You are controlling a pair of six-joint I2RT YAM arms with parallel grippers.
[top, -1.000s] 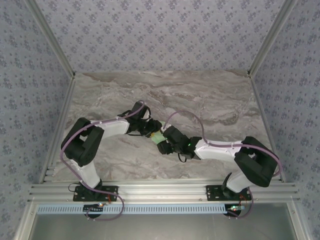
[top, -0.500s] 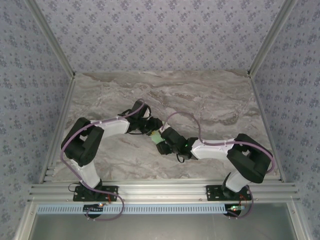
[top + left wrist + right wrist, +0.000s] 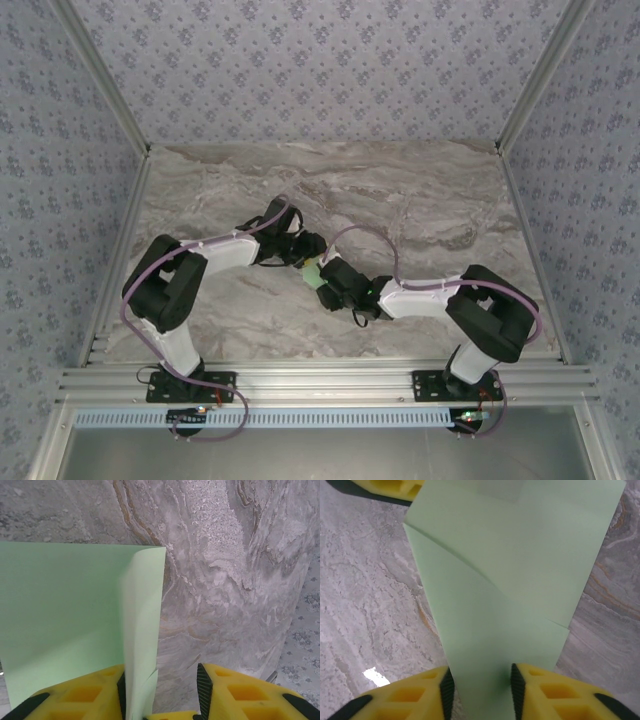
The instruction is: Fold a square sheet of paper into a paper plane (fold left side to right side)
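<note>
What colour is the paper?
The paper is plain pale green; the right wrist view shows it best.

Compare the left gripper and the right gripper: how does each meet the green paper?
The left gripper has the paper's curled edge beside one finger, with table showing across the rest of its gap; the right gripper has paper spanning its whole gap. The left gripper's jaws stand wider than the right gripper's. Both have yellow fingers, jaws apart.
</note>
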